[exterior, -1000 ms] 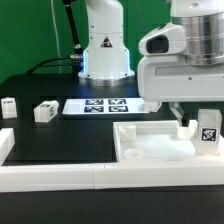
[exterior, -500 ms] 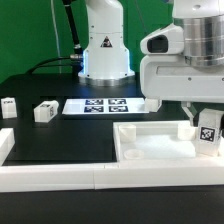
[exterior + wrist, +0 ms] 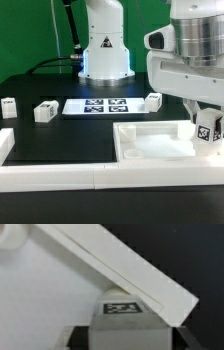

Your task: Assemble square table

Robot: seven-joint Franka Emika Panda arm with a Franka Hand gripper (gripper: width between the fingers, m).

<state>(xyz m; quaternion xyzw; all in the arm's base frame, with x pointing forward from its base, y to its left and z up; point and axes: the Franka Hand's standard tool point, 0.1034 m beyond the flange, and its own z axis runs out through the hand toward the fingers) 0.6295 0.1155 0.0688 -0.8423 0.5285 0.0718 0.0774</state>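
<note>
At the rimmed top's (image 3: pixel 150 152) corner, fingers (image 3: pixel 191 113) clasp one tagged leg (image 3: pixel 208 131)

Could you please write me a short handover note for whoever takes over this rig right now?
Gripper shut on a leg, upright at the corner of the top on the exterior view's right; seated or not, cannot tell.
Other legs lie loose: two on the exterior view's left, one by the marker board.
Done: no leg visibly fastened.
Left: fix this leg, then three more.
</note>
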